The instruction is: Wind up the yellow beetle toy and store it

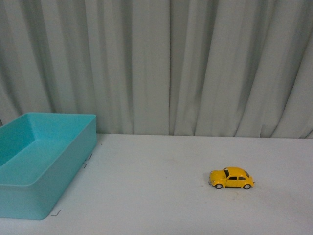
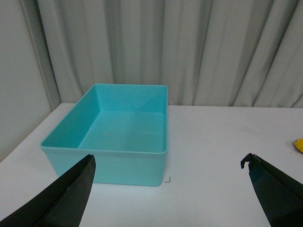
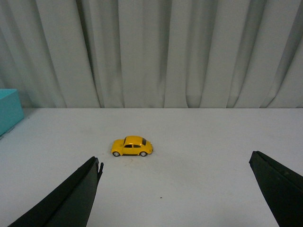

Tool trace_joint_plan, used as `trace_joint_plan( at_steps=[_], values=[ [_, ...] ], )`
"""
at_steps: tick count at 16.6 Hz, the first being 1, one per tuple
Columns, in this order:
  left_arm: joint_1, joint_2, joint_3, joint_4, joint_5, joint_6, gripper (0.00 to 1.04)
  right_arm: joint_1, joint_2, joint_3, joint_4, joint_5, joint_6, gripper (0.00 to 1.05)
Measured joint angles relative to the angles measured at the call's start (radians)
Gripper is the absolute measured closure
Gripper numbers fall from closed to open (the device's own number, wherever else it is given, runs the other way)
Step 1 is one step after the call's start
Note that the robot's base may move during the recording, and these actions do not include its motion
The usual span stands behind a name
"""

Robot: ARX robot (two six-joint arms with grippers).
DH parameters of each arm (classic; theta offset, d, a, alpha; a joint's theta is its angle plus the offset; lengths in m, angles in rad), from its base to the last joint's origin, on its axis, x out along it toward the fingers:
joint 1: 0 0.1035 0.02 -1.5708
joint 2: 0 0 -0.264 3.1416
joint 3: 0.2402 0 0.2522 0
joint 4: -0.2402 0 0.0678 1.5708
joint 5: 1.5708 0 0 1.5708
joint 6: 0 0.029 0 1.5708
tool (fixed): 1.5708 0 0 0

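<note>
Matte tabletop [image 1: 161, 166], glossy rounded yellow beetle toy [image 1: 231, 178], seemingly plastic bin [image 1: 29, 196]

Even, soft light; faint shadows; all views sharp, no glare

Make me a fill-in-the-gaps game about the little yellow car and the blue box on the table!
1. The small glossy beetle toy car is coloured ____.
2. The turquoise plastic box has ____ inside it.
3. In the front view, the car stands to the ____ of the box.
4. The right gripper hangs with its jaws wide ____.
Missing words: yellow; nothing; right; open.
</note>
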Motion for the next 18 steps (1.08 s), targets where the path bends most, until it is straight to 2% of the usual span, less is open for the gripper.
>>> trace_joint_plan(
  at_steps=[18],
  values=[
    [0.000, 0.000, 0.000, 0.000, 0.000, 0.000, 0.07, 0.000, 0.000, 0.000, 0.000, 0.000, 0.000, 0.06]
  ],
)
